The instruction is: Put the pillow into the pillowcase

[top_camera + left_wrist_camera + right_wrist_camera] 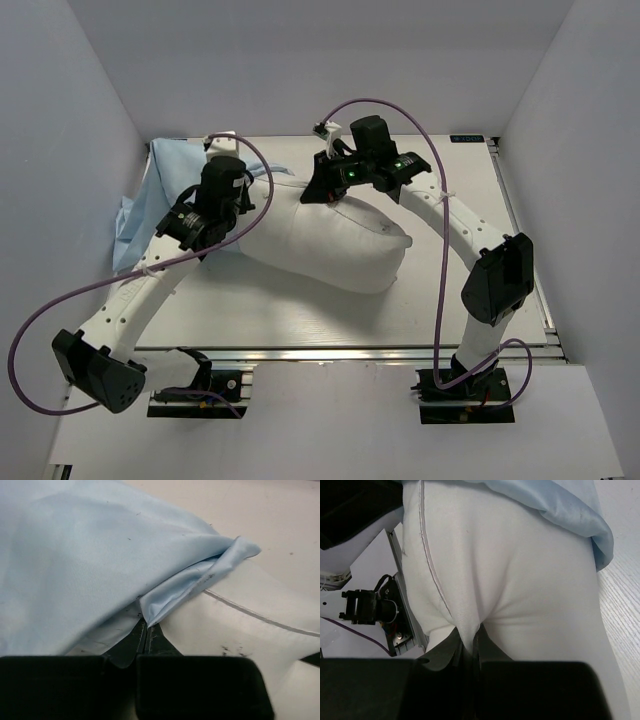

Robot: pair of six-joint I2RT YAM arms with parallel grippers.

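Under the wrist cameras alone: left tool [146, 631] tight on pillowcase [75, 555] hem, right tool [472, 642] tight on pillow [520, 580] fold

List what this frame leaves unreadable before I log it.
1. Top view: the pillowcase opening is hidden under the left arm, so how much of the pillow is inside cannot be told.
2. Left wrist view: the left hand pinches the pillowcase hem, and the rest of the case runs off-frame.
3. Right wrist view: the right hand pinches the pillow, whose ends are cut off by the frame.
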